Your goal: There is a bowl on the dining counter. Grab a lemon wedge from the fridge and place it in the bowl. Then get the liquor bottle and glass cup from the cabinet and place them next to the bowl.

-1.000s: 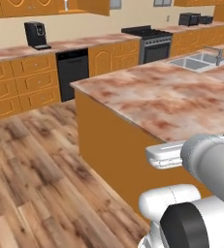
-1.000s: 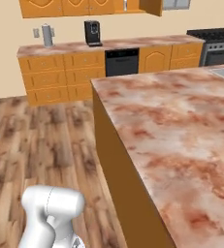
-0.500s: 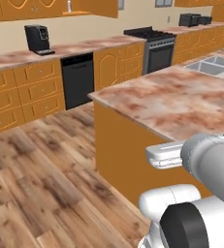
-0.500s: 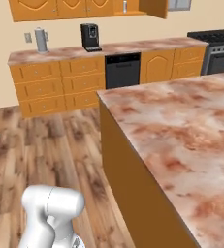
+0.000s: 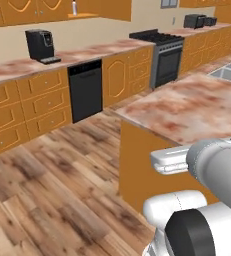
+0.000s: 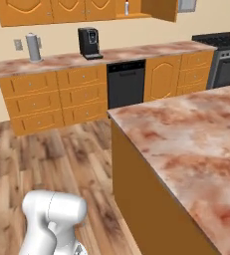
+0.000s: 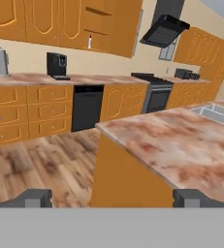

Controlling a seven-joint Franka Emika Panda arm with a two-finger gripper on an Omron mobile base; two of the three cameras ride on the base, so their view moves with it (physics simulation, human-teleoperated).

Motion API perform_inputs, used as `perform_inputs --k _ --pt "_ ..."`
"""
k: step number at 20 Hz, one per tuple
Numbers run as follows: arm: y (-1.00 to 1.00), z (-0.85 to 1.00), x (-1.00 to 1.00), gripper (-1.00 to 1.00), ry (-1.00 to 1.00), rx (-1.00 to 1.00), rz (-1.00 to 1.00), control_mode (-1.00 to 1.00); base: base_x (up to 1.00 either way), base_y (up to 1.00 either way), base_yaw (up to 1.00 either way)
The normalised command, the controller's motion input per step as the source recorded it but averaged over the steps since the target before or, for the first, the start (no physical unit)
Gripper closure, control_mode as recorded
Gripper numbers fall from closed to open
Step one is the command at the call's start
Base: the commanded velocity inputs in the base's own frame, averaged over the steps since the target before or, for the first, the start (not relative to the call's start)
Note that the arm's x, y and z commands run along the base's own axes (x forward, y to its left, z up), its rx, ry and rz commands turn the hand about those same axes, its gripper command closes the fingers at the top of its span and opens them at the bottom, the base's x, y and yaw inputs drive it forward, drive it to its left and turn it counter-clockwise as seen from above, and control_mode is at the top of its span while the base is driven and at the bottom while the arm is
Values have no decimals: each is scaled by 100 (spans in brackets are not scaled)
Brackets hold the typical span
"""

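1. Hand view, far left: a tall pale container (image 7: 1, 61), perhaps a kettle or jug though too small to tell, stands on the back worktop (image 7: 31, 78) under the orange wall cabinets (image 7: 45, 22).
2. Just right of it a black coffee machine (image 7: 57, 66) sits on the same worktop, above orange drawer fronts (image 7: 16, 114).
3. A black dishwasher (image 7: 87, 107) is set into the cabinet run beside the drawers, with wooden floor (image 7: 40, 167) in front of it.
4. A small white bottle (image 7: 89, 42) stands on an open shelf in the wall cabinets, above the dishwasher.
5. Further right comes the stove (image 7: 154, 94) with a dark range hood (image 7: 164, 30) over it.
6. The marble-topped island worktop (image 7: 176, 143) fills the right foreground, its orange side panel facing the floor, and a sink (image 7: 216, 114) is let into its far right end.
7. At the bottom of the hand view the gripper (image 7: 113, 198) has its two dark tips spread wide apart, one at the left and one at the right, with nothing between them.
8. The bowl, lemon wedge, liquor bottle and glass cup cannot be made out from here; the stretch of island worktop in view is bare.
9. Left base view: the white arm (image 5: 207, 200) rises at the lower right, beside the island's near corner.
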Motion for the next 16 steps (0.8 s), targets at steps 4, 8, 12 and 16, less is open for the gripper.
perform_inputs --k 4,8,12,16 --pt "0 0 0 -100 0 0 0 100 100 100 -18" --pt "0 0 0 -100 0 0 0 100 100 100 -18" --pt "0 0 0 -100 0 0 0 100 100 100 -18" --pt "0 0 0 -100 0 0 0 100 100 96 -20"
